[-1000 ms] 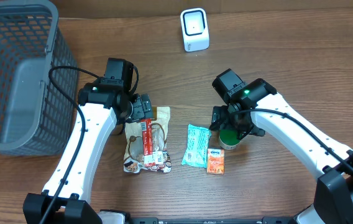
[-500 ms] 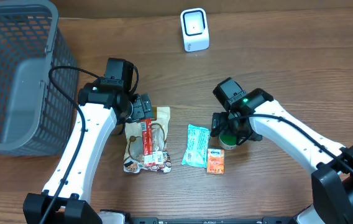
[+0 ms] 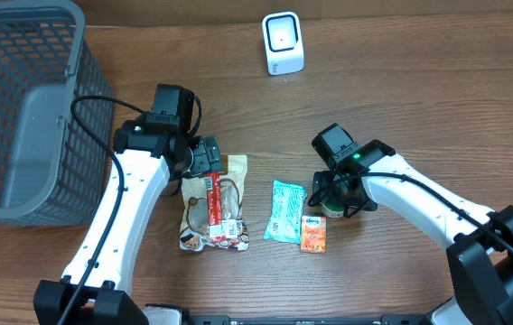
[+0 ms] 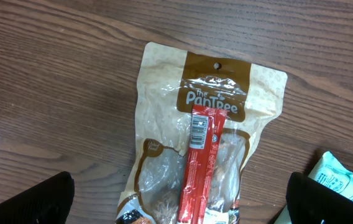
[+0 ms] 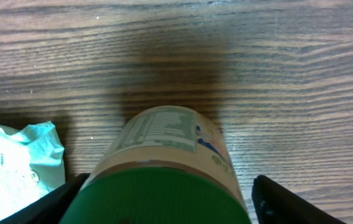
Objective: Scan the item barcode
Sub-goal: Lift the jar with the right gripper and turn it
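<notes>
Jar (image 5: 164,140) w/ green lid stands up on the wood table (image 5: 301,74), near the middle, a bit to the right. A soft light-blue packet (image 5: 15,162) lies just beside it on the left. My right gripper (image 5: 167,202) has one finger each side of the jar, v close; can't tell if they squeeze it yet. Jar looks stiff & round, w/ a tan paper label & a smooth lid, so prob a bit slippy. I think it's light & not easy to break. Best hold: the sides, just under the lid, so the label can face the white scanner (image 3: 283,42) at the far side. My left gripper (image 4: 176,208) is wide apart, holding nothing, over a crinkly brown snack bag (image 4: 164,143) w/ a red stick (image 4: 200,162) on top.
</notes>
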